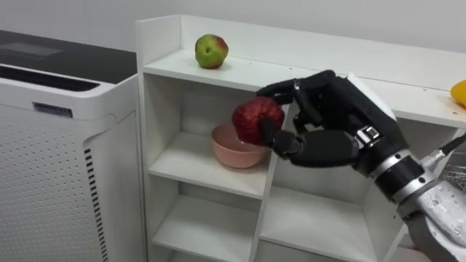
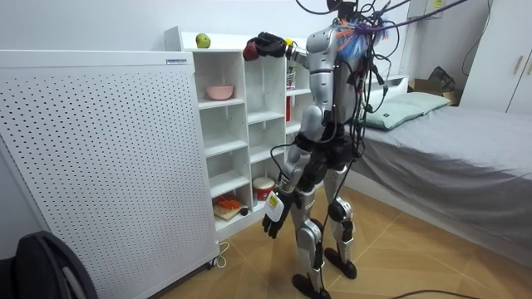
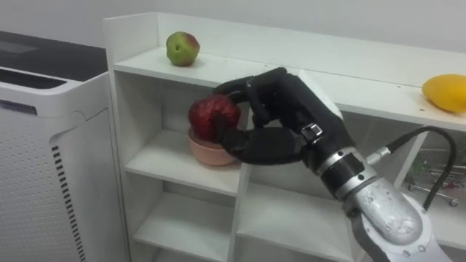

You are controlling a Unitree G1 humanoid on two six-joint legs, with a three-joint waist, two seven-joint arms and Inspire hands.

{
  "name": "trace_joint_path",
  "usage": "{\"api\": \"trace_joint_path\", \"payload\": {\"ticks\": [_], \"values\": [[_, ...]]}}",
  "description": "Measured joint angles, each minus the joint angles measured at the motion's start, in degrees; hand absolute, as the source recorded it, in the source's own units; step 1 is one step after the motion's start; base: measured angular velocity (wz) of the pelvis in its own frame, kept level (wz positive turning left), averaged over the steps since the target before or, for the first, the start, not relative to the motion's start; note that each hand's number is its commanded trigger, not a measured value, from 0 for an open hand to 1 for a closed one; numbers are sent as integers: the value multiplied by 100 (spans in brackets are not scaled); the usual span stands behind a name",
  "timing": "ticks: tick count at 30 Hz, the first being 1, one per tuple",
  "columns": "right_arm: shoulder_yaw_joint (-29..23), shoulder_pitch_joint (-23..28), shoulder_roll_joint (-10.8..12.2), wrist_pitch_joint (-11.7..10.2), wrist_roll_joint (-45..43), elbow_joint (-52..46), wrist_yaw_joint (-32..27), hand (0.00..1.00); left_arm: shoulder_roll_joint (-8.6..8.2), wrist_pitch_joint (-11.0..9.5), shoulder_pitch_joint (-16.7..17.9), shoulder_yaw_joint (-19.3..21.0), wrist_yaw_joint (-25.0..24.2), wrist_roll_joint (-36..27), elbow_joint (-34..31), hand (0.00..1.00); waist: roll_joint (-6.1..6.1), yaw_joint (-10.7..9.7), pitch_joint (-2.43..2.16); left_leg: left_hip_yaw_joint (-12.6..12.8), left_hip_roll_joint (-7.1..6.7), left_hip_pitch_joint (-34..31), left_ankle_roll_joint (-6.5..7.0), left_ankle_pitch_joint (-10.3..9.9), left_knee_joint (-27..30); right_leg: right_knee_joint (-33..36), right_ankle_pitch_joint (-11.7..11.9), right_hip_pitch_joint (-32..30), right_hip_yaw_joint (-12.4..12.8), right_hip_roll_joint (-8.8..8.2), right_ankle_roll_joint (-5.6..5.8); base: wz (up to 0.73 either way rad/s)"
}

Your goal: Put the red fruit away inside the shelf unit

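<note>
My right hand point(image 1: 335, 109) is shut on a dark red fruit point(image 1: 255, 118) and holds it in front of the white closet point(image 1: 218, 182), level with the upper compartment. Just behind and below the fruit, a pink bowl point(image 1: 234, 151) sits on that compartment's shelf. A green apple point(image 1: 211, 51) rests on the closet's top board at the left, and a yellow fruit point(image 1: 459, 93) lies on it at the far right. In the room view I stand facing the closet with the right hand point(image 2: 270, 43) raised, while the left hand point(image 2: 273, 218) hangs open by my thigh.
A white perforated appliance point(image 1: 51, 145) stands directly left of the closet. Lower compartments hold a few small items point(image 2: 264, 187). A bed point(image 2: 449, 166) lies behind me, and a dark bag point(image 2: 37, 266) sits on the floor at the room view's left.
</note>
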Motion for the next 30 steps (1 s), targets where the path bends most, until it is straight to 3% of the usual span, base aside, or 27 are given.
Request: {"api": "trace_joint_path", "payload": {"ticks": [7, 9, 12, 16, 19, 22, 26, 30], "values": [[196, 448, 12, 0, -472, -48, -8, 100, 0, 6, -73, -55, 105, -361, -5, 0, 104, 40, -49, 137, 21, -194, 1, 20, -2, 11, 24, -244, 7, -5, -31, -8], [341, 557, 119, 1, -507, 149, 22, 100, 18, 4, -105, -62, 148, -562, 1, 0, 97, 19, -54, 176, 36, -240, 1, 20, 17, 16, 37, -304, 8, -2, -39, -10], [451, 589, 281, -4, -735, 686, 82, 100, 31, -30, -311, -178, 176, -798, 36, 0, 104, -9, -47, 164, 82, -490, 2, 21, 159, 118, 54, -532, 9, -6, -51, 1], [499, 580, 493, -14, -955, 1750, 55, 100, 50, -229, -747, -528, 207, -1247, 373, 0, 124, 55, -32, 148, 127, -1014, 7, 19, 493, 518, 50, -1118, 4, -30, -53, 1], [560, 570, 599, -50, -1128, 2630, -10, 100, 26, -278, -974, -752, 224, -1581, 549, 0, 178, 95, 25, 150, 121, -1511, 20, 11, 846, 916, -10, -1628, 6, -114, -97, 2], [559, 570, 685, -50, -1445, 3189, -50, 100, 57, -521, -1175, -798, 242, -1882, 814, 0, 238, 166, 161, 165, 84, -2152, 92, -107, 1395, 1791, -260, -2389, 36, -271, -131, -2], [560, 568, 763, -92, -1532, 3297, -76, 100, 201, -576, -1161, -897, 275, -2012, 960, 0, 237, 192, 181, 152, 28, -3138, 101, -288, 2245, 2885, -606, -3473, 150, -461, -230, 4], [605, 566, 770, -229, -1467, 3659, -141, 100, 216, -567, -1130, -1095, 403, -2080, 1007, 0, 240, 325, 196, 158, 2, -3815, 63, -391, 2940, 3678, -945, -4191, 316, -550, -334, 10]]}}
